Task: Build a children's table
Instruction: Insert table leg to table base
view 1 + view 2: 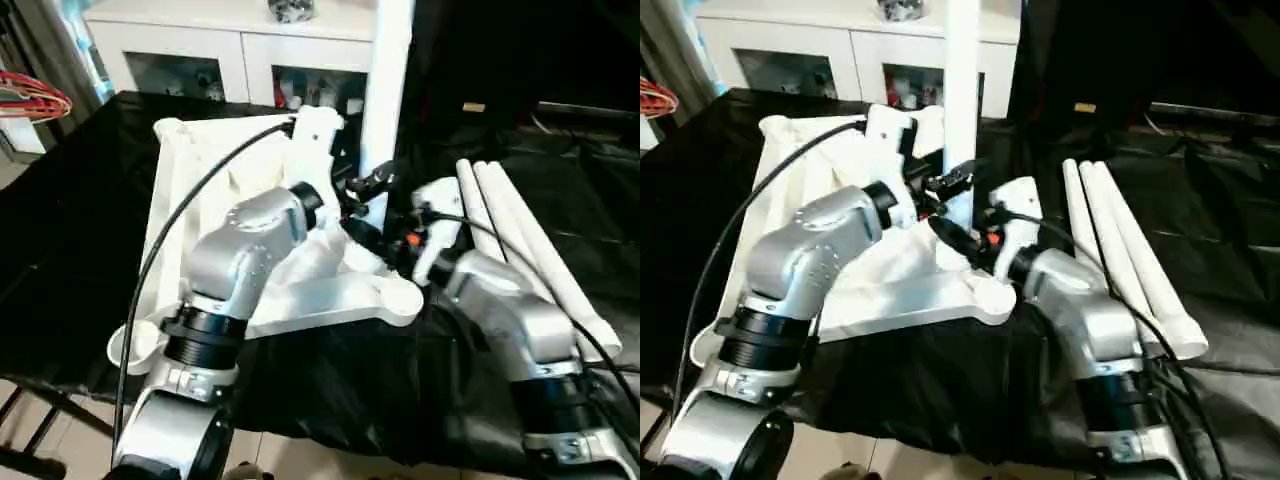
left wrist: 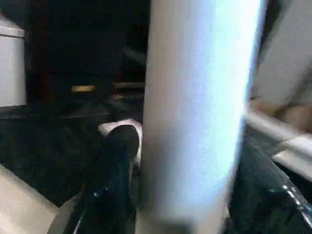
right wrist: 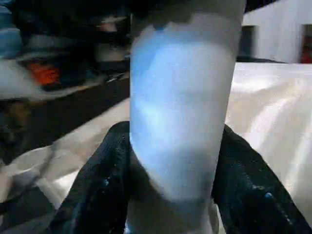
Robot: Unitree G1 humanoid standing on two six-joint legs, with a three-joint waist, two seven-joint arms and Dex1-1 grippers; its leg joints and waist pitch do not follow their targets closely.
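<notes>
The children's table top [image 1: 185,190] lies upside down on a black cloth, ribs up. One white leg [image 1: 388,90] is held upright in the air over its right side. My left gripper [image 1: 368,183] reaches across the top and has a black finger [image 2: 119,156] on each side of this leg, with a thin gap showing beside it. Lower on the same leg, my right gripper [image 3: 173,134] is shut on it, both fingers [image 3: 102,180] pressed against its sides. Three more legs [image 1: 520,240] lie side by side to the right.
A white cabinet [image 1: 230,40] with glass-fronted compartments stands behind the work. Red cables [image 1: 30,100] hang at the far left. The near right corner socket [image 1: 405,300] juts toward my right forearm. The cloth's front edge drops off near my elbows.
</notes>
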